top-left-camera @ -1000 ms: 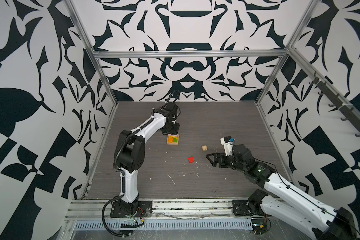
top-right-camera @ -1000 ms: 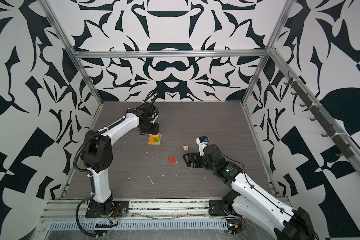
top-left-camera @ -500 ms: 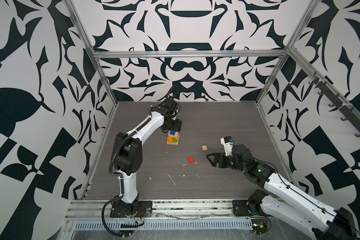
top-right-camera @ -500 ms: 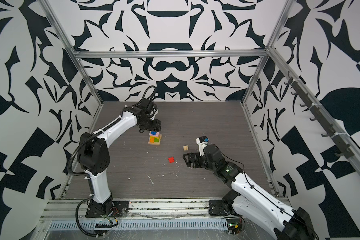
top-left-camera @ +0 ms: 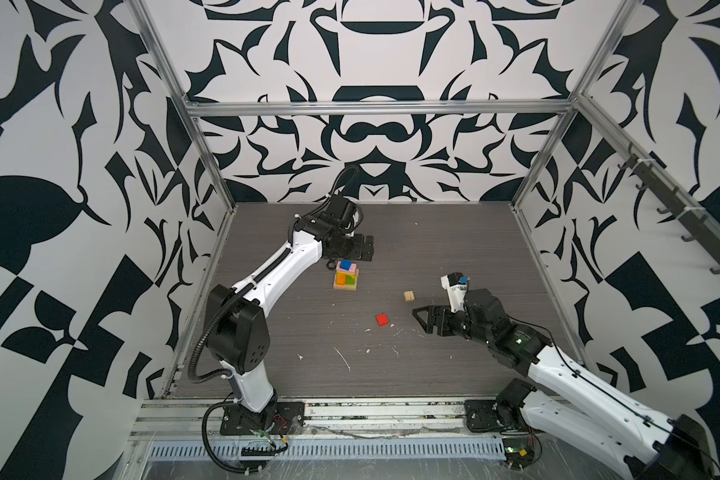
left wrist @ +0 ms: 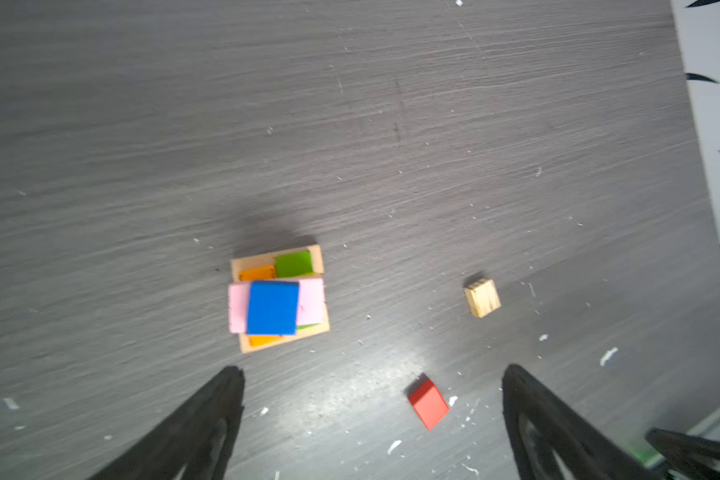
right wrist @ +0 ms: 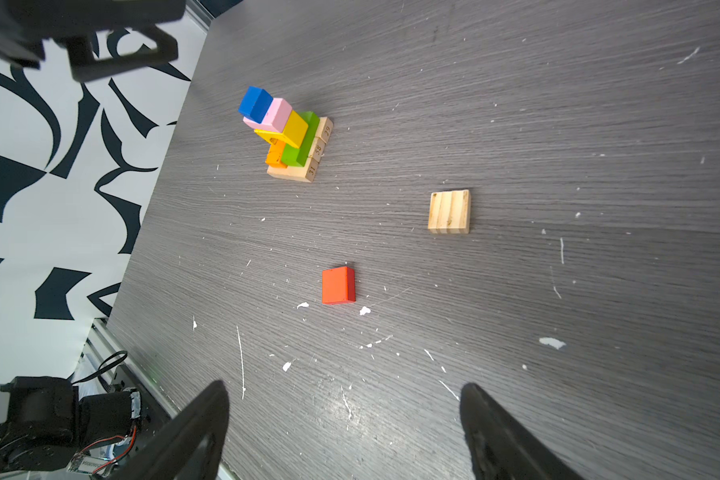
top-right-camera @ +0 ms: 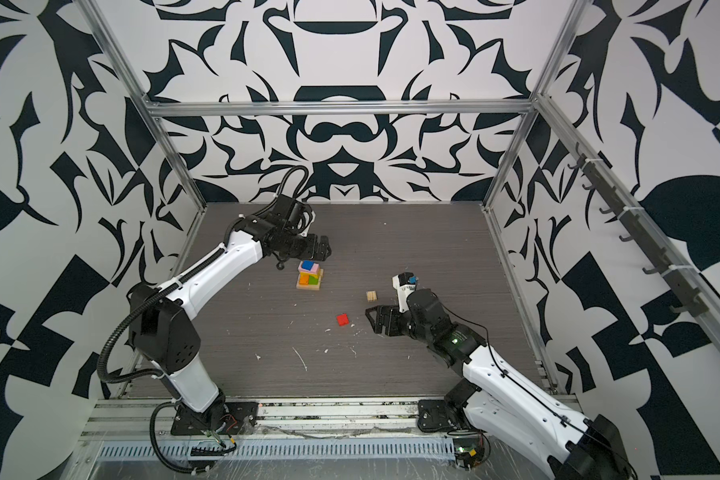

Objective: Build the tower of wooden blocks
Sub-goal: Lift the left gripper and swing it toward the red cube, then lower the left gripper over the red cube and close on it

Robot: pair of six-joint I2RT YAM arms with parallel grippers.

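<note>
1. Standing left of centre on the counter (top-left-camera: 433, 249): tower (top-left-camera: 346, 277) (top-right-camera: 309, 277), a stepped stack, upright.
2. Stacked from the bottom in the right wrist view: tan plank base (right wrist: 308, 172), orange block (right wrist: 275, 157) beside green block (right wrist: 300, 143), then yellow block (right wrist: 294, 129) and pink block (right wrist: 277, 113); cannot tell whether side by side or one over the other. Topped by blue block (right wrist: 255, 102).
3. Lying loose on the counter, apart from the tower: red block (top-left-camera: 382, 319) (right wrist: 338, 286) toward the front; tan cube (top-left-camera: 409, 296) (right wrist: 449, 211) to the right of the tower.
4. Left jaws: released, spread wide, nothing between them in the left wrist view; held above the counter just behind the tower, not touching it.
5. Right jaws: released wide, empty; low over the counter just right of the red block, near the tan cube, touching neither.
</note>
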